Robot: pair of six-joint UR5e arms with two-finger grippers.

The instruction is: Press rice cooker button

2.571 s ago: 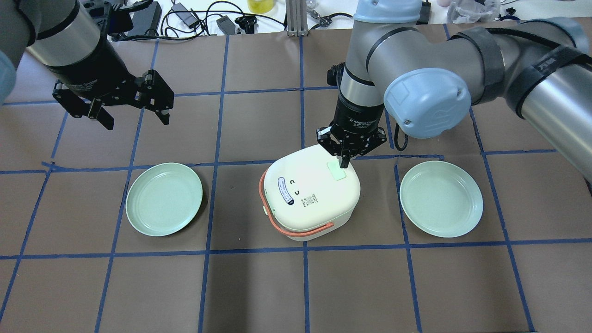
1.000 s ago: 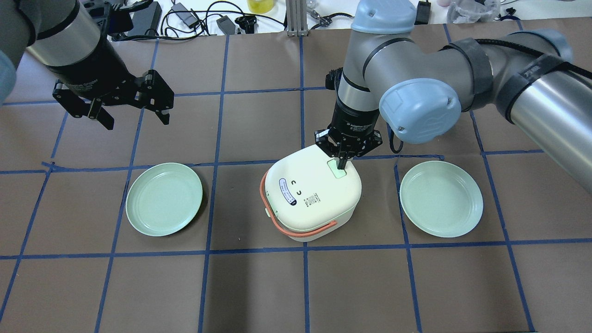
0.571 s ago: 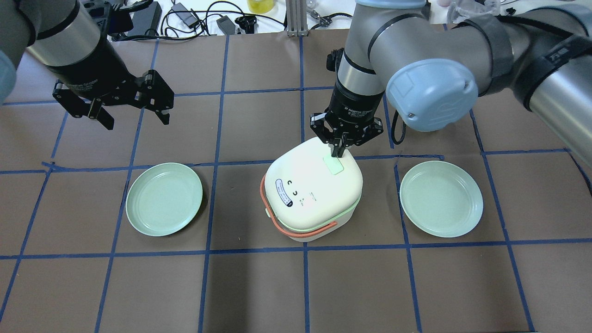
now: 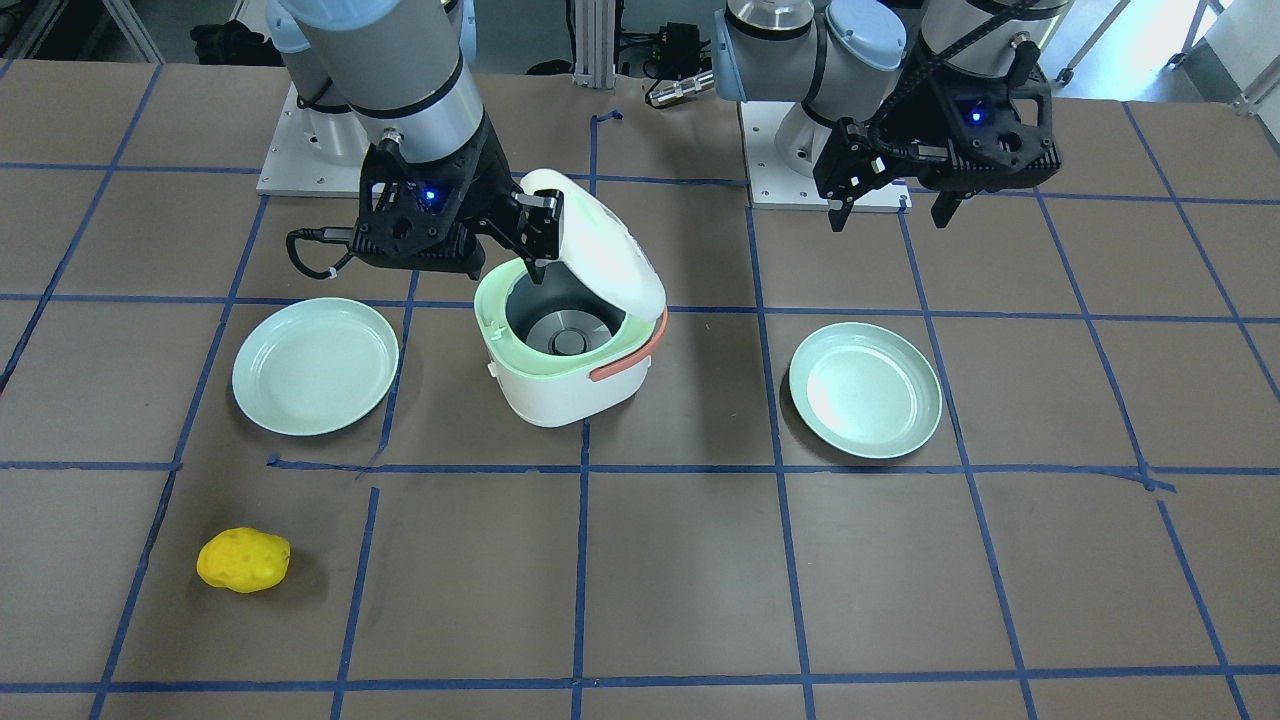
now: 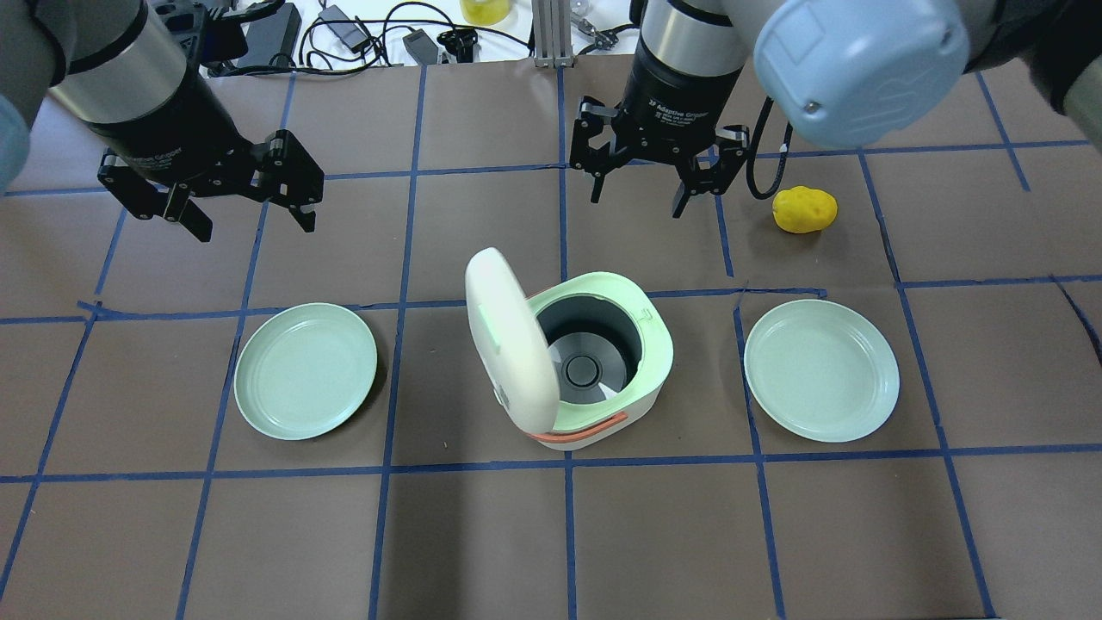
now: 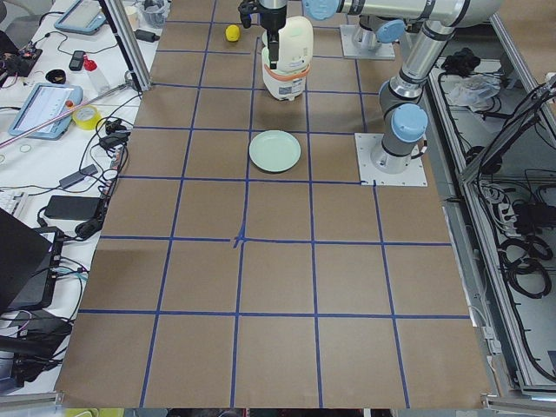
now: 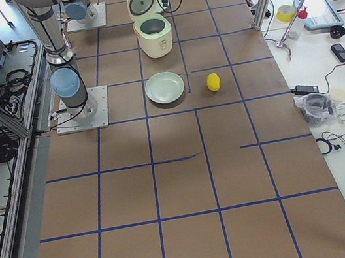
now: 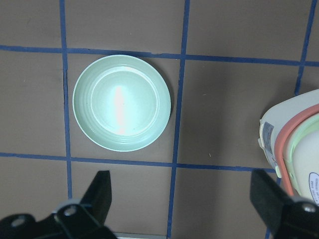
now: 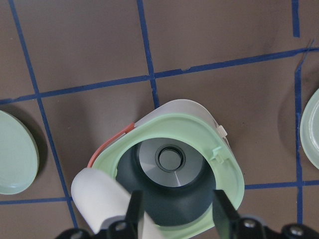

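The white rice cooker with an orange handle stands at the table's middle. Its lid stands open and upright on its left side, and the grey inner pot shows. A pale green button patch shows on the lid's outer face. My right gripper is open and empty, raised beyond the cooker's far side. In the right wrist view the right gripper looks straight down into the pot. My left gripper is open and empty, high above the table's left.
Two pale green plates lie either side of the cooker, one on the left and one on the right. A yellow lumpy object lies beyond the right plate. Cables and clutter sit along the far edge.
The right gripper was shut with its tips on the lid's button. The lid has swung open. The right gripper has lifted away to the far side and opened. The left arm has not moved.
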